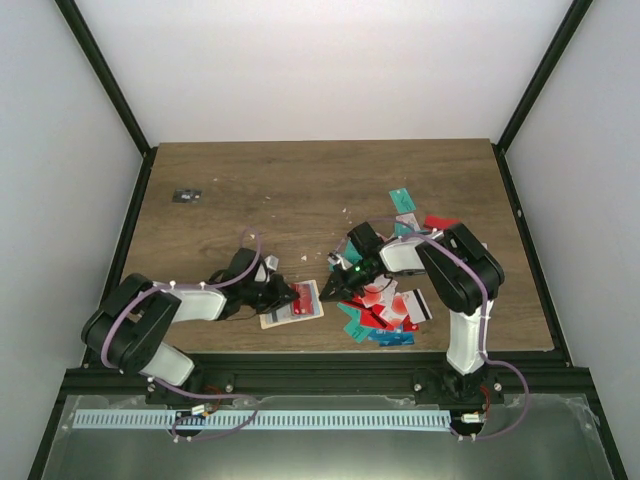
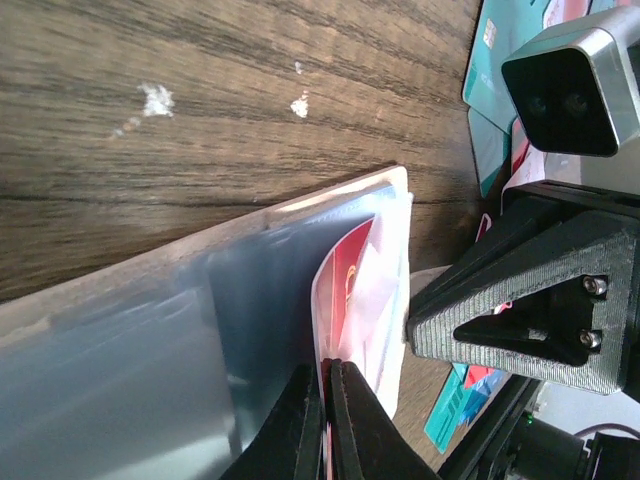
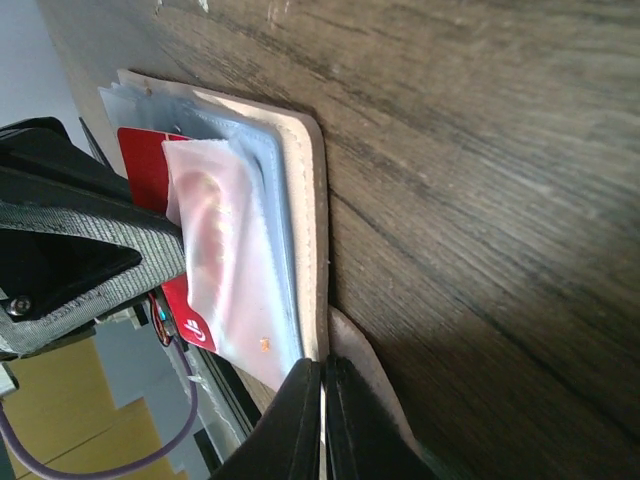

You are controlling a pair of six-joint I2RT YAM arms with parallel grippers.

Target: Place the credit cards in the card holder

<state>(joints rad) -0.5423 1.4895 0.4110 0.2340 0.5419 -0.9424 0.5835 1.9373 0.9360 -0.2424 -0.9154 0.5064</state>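
Top external view puts the card holder (image 1: 305,312) open and flat near the table's near edge, a little left of centre. Most of the credit cards (image 1: 385,308) lie in a loose heap just to its right, with a few more scattered toward the right edge. The job looks barely begun. A red card (image 3: 140,160) sits under the holder's clear sleeves, and a pale one seems to be tucked in beside it. The heap has yet to be loaded.

Both arms are folded low and reach inward, so they meet over the holder from opposite sides. The left end effector (image 1: 285,295) has its jaws pressed together on the sleeve side of the holder, where the red card lies. The right end effector (image 1: 335,285) is also pinched closed, on the holder's opposite edge by the beige cover. The layer it grips is the beige cover, at its edge.
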